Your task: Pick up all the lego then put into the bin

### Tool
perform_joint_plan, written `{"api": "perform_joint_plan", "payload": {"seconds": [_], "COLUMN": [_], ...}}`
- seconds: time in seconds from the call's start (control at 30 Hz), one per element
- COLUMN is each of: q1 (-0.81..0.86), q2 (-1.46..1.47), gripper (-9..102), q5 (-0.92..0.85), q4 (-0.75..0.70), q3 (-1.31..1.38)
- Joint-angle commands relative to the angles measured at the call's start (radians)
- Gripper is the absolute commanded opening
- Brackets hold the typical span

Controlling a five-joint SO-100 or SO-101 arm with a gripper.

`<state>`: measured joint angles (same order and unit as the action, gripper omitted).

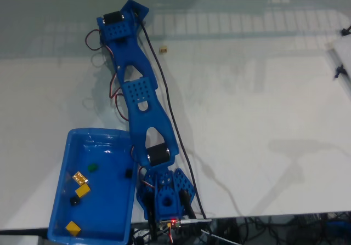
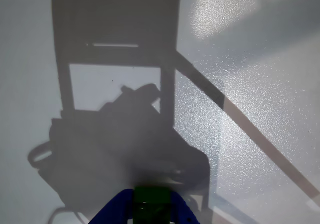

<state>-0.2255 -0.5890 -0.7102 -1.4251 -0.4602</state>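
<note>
The blue bin (image 1: 107, 215) stands at the lower left of the fixed view. Inside it lie several lego: a green one (image 1: 92, 167), yellow ones (image 1: 80, 176) (image 1: 73, 228), an orange-yellow one (image 1: 83, 190) and dark ones (image 1: 74, 200). One tan lego (image 1: 163, 50) lies alone on the white table, right of the arm's far end. My gripper (image 1: 133, 9) reaches to the top of that view, far from the bin. In the wrist view its blue fingers (image 2: 112, 213) close around a dark green lego (image 2: 151, 204), held above bare table.
The blue arm (image 1: 143, 100) stretches from its base (image 1: 164, 201) at the table's front edge up the middle, with black and red cables beside it. White rails (image 1: 341, 64) lie at the right edge. The table's front edge runs along the bottom.
</note>
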Motion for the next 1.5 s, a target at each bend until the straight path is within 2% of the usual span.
{"api": "perform_joint_plan", "payload": {"seconds": [0.0, 0.13, 0.33, 0.5, 0.7, 0.97, 1.17, 1.37, 1.47], "q1": [-0.018, -0.029, -0.126, -0.357, -0.672, -0.917, -1.006, -0.988, -0.974], "q2": [-0.063, -0.319, -0.819, -1.227, -1.542, -1.789, -1.871, -1.870, -1.867], "gripper": [0, 0, 0, 0, 0, 1, 3, 25, 31], "q5": [0.002, 0.032, 0.028, -0.063, -0.152, -0.258, -0.308, -0.313, -0.314], "q4": [-0.008, -0.023, -0.210, -0.304, -0.400, -0.403, -0.403, -0.403, -0.403], "q3": [-0.028, -0.172, -0.247, -0.491, -0.796, -1.172, -1.338, -1.359, -1.358]}}
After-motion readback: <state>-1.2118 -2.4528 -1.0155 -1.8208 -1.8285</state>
